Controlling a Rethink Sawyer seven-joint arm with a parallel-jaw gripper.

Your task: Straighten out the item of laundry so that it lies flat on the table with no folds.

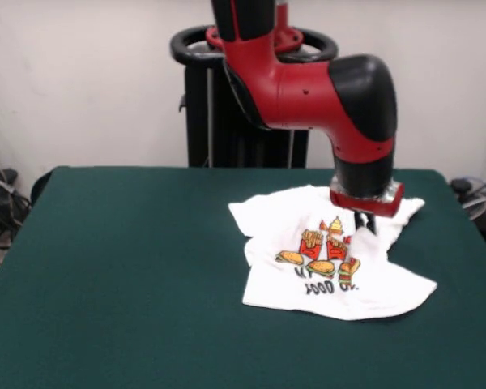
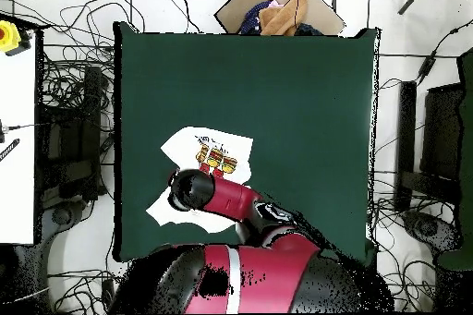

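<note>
One dark claw (image 1: 369,222) shows below the red wrist plate of the red and black robot arm (image 1: 324,89), right of centre in the front view; it is down at the cloth, and whether its tips are apart, together or pinching fabric I cannot tell, since the wrist hides most of it. It stands at the right-hand part of the small white short-sleeved T-shirt printed with red-orange burgers and fries and black lettering (image 1: 324,263), where a ridge of fabric rises beside the print. That shirt lies right of centre on the large dark green felt-covered surface (image 1: 121,275), in the middle band of the frame. In the overhead view the arm covers the lower part of the shirt (image 2: 208,154), which sits in the lower left quarter of the surface (image 2: 296,99). As for progress, the job looks partly done at best: the print faces up and the lower hem area lies fairly smooth, but the lettering is broken by a fold, the right side is bunched and doubled over, and the upper edge is rumpled. Both sleeves are hard to make out. What is left, by my reading, is to draw the right side outward and smooth the top.
</note>
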